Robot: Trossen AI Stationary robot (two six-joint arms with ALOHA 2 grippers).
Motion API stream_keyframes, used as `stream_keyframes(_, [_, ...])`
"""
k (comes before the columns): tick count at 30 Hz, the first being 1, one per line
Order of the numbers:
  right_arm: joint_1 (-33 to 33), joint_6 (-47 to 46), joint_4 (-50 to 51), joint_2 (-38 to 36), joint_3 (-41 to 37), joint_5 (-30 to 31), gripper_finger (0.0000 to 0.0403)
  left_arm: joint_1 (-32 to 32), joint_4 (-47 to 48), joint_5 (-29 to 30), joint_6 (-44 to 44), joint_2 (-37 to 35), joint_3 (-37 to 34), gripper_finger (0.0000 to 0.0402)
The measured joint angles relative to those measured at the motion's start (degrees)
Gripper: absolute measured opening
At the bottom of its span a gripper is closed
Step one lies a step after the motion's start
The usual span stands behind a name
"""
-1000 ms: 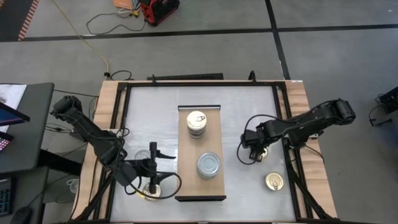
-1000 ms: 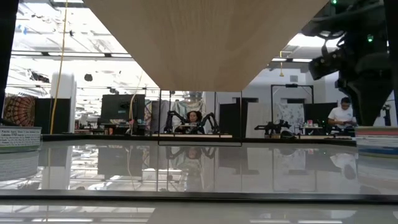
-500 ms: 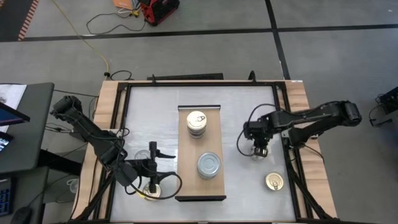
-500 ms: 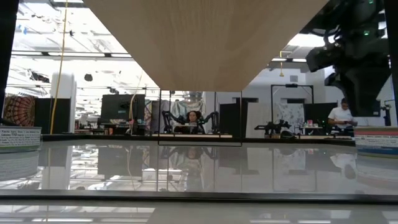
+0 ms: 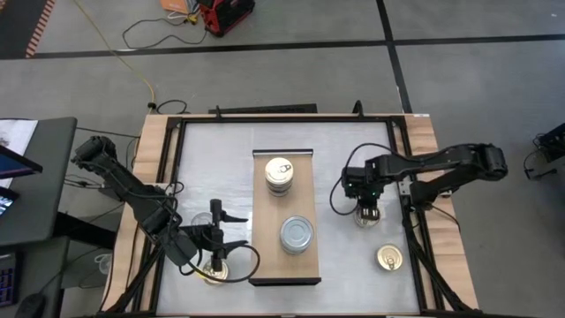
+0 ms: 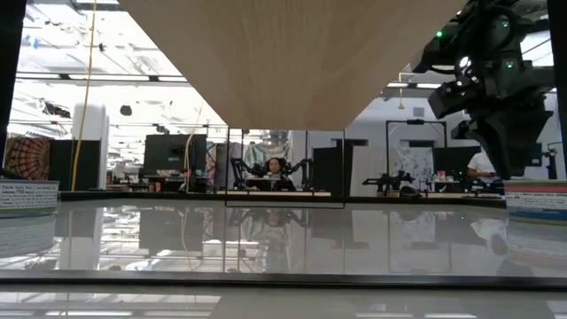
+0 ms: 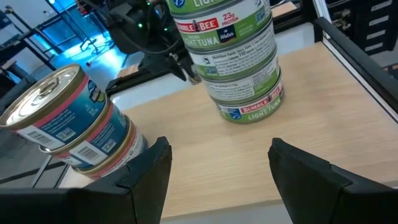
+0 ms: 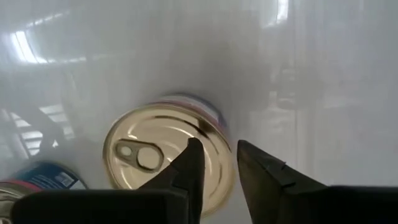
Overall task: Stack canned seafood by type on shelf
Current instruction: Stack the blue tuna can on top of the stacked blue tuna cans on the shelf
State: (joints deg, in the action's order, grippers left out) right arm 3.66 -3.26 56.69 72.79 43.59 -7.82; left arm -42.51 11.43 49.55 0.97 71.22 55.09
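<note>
On the shelf (image 5: 284, 217) in the middle of the bench (image 5: 221, 159) stand two stacks of cans: gold-lidded ones (image 5: 279, 175) at the far end, silver-lidded green tuna tins (image 5: 297, 235) nearer. Right of the shelf, the right gripper (image 5: 368, 210) now hangs over a gold-lidded can (image 8: 166, 155), jaws narrower than a second ago, holding nothing. The left gripper (image 5: 216, 262) waits with wide jaws.
</note>
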Motion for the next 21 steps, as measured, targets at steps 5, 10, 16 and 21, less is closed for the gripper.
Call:
stream_keyframes(5, [0.57,1.51,-1.04,2.72,0.00,0.14,0.0112,0.01,0.01,1.19,-0.46,0.00,0.02,0.0257])
stream_keyframes(10, [1.35,3.41,-1.35,6.75,0.34,-0.04,0.0091,0.01,0.20,1.39,-0.43,0.00,0.02,0.0257])
stream_keyframes(16, [3.80,6.20,-0.84,7.94,0.28,-2.24,0.0029,0.01,0.35,-3.71,-0.72,-0.13,0.02,0.0257])
stream_keyframes(21, [7.51,7.74,-2.09,8.38,-0.15,-1.24,0.0015,0.16,-0.99,-10.84,-3.17,-0.42,0.02,0.0257])
